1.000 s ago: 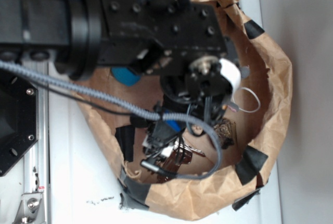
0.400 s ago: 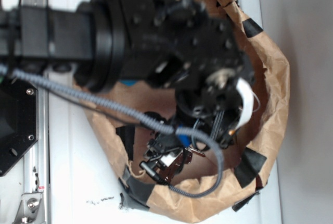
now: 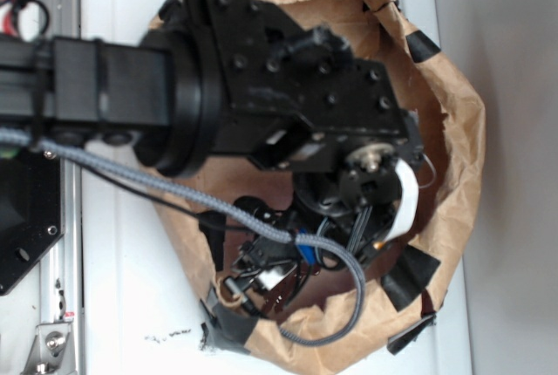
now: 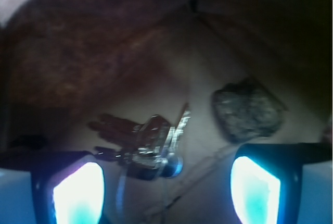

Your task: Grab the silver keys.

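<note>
The pincer hangs released inside the brown paper bag, its lit fingers spread wide and empty. The silver keys lie flat on the bag floor between them, nearer the left finger, with a dark rock just right and farther back. Because the bunch sits off-centre, closing may only clip its edge and push it aside, or catch the thin wire loop alone.

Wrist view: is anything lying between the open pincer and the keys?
No. In the wrist view the keys lie on bare brown paper just ahead of the pincer; the rock sits off to the right.
</note>
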